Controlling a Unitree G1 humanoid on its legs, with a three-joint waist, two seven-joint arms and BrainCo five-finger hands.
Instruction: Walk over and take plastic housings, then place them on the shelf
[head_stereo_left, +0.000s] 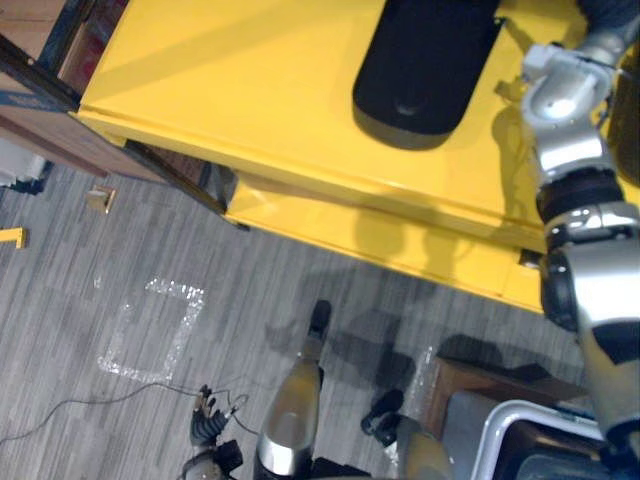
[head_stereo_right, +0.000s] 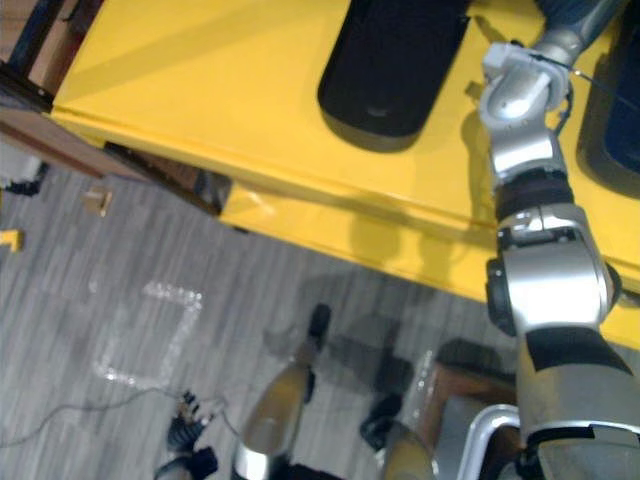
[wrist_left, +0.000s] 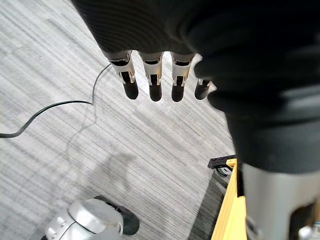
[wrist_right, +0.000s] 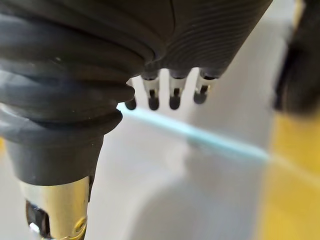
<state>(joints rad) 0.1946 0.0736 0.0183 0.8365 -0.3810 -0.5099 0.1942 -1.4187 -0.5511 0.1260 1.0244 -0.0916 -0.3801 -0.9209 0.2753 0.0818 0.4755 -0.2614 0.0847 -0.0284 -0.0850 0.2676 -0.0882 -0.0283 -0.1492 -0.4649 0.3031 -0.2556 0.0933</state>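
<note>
A black plastic housing (head_stereo_left: 425, 65) lies on the top of a yellow table (head_stereo_left: 250, 90), and the edge of a second dark housing (head_stereo_right: 618, 110) lies further right. My right arm reaches over the table past the first housing. My right hand (wrist_right: 172, 92) has straight fingers and holds nothing, pointing toward a pale surface with yellow beside it. Down at my side, above the grey carpet, my left hand (wrist_left: 155, 85) hangs with its fingers straight and empty, also seen small as the left hand (head_stereo_left: 205, 420).
The yellow table has a lower ledge (head_stereo_left: 400, 240) facing me. A white-rimmed bin (head_stereo_left: 520, 440) and a brown box (head_stereo_left: 470, 385) stand at the lower right. Strips of clear tape mark a rectangle on the floor. Wooden furniture (head_stereo_left: 40, 120) stands at the left.
</note>
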